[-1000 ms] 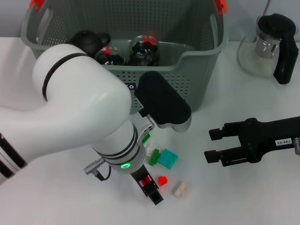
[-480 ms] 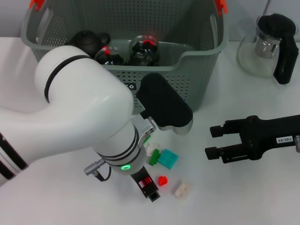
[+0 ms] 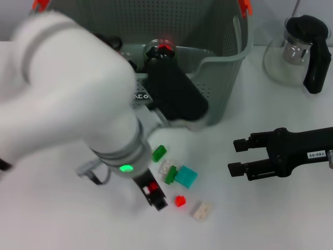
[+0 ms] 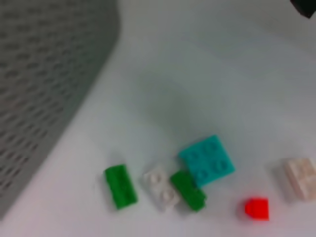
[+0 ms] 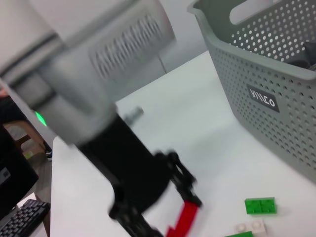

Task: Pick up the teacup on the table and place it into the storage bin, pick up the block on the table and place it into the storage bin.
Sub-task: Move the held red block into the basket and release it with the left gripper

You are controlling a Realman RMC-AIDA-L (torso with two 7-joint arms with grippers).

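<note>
Red block [image 3: 151, 189] pinched between the left gripper's [image 3: 154, 195] fingers, low over the white table [image 3: 270, 219]. Grey-green perforated bin [image 3: 229, 78] behind, orange-red clips on its rim, dark teaware inside. Loose bricks beside the gripper: green [image 4: 120, 185], white [image 4: 161, 187], teal [image 4: 206, 159], small red [image 4: 257, 208], cream [image 4: 298, 177]. Right gripper [image 3: 237, 157] spread, nothing between its fingers, well apart at right. Glass teapot [image 3: 299, 49] at far right.
</note>
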